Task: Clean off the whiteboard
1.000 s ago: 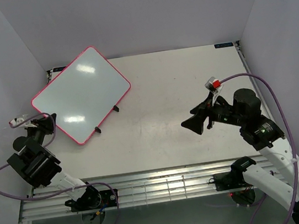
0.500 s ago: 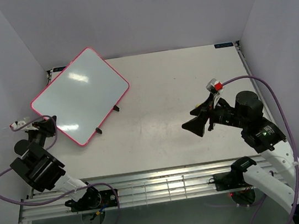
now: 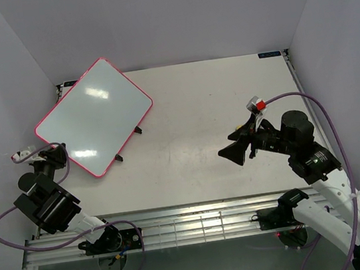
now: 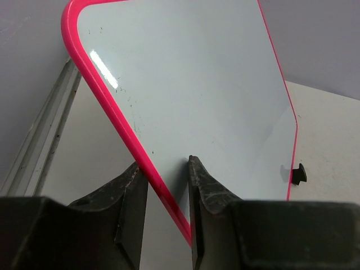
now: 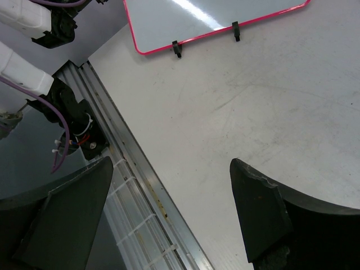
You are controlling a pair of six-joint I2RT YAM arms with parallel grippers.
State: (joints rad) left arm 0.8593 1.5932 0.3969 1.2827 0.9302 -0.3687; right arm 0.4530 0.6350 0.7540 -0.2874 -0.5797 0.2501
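The whiteboard (image 3: 93,117) is a glossy white board with a pink-red frame, lying tilted at the table's far left. Its face shows no writing, only light glare. My left gripper (image 3: 58,149) is shut on the board's near-left edge. In the left wrist view the pink frame (image 4: 121,121) runs between the two fingers (image 4: 208,185) of that gripper (image 4: 163,166). My right gripper (image 3: 232,151) is open and empty above the table's right middle, far from the board. In the right wrist view the board (image 5: 191,17) lies at the top, beyond the gripper (image 5: 171,163).
Two black stand legs (image 3: 138,130) stick out from the board's near edge, seen also in the right wrist view (image 5: 176,49). The metal rail (image 3: 179,226) runs along the table's near edge. Walls close in on the left and the back.
The whiteboard has shifted a little to the left with my left gripper on its edge, and the left arm has drawn back. The right arm has hardly moved.
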